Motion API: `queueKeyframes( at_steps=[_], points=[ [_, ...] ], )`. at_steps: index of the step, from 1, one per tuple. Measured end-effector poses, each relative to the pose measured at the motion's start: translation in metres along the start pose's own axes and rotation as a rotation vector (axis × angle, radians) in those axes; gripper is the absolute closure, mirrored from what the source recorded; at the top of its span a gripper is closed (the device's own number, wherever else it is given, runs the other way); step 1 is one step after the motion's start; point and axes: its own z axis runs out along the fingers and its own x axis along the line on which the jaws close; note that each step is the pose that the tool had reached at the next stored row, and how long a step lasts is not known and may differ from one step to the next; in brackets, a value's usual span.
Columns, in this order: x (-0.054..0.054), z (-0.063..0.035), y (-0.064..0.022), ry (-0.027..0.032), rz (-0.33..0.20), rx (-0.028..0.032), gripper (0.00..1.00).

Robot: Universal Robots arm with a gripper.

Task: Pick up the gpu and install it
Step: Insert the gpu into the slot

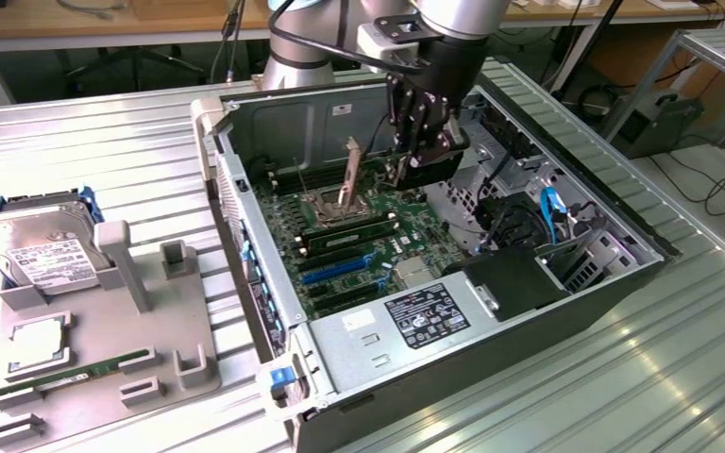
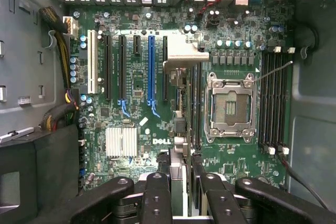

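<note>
An open computer case (image 1: 261, 311) lies on its side with the green motherboard (image 2: 131, 114) facing up. Over the board hangs my gripper (image 1: 417, 162) (image 2: 181, 182), shut on the gpu (image 2: 180, 119). The thin black card is seen edge-on, running from between the fingers (image 2: 157, 192) toward the case's rear wall. Its silvery bracket (image 1: 351, 179) (image 2: 184, 57) stands at the far end. The card hovers above the board, close to the long blue slot (image 2: 151, 66) and beside the empty processor socket (image 2: 230, 106), and sits in no slot.
Grey holder (image 1: 110, 359) at the exterior view's left carries a hard drive (image 1: 38, 247), a processor chip (image 1: 38, 344) and a green memory stick (image 1: 73, 375). Inside the case are a finned heatsink (image 2: 122, 141), cable bundles (image 2: 60, 114), drive bays (image 1: 564, 255) and a power supply (image 1: 400, 326).
</note>
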Motion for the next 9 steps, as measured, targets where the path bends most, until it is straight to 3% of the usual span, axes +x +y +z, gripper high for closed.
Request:
queueKeyframes(
  at_steps=[9],
  points=[
    [0.0, 0.0006, 0.0018, 0.0, 0.0, 0.0, 0.73]
  ],
)
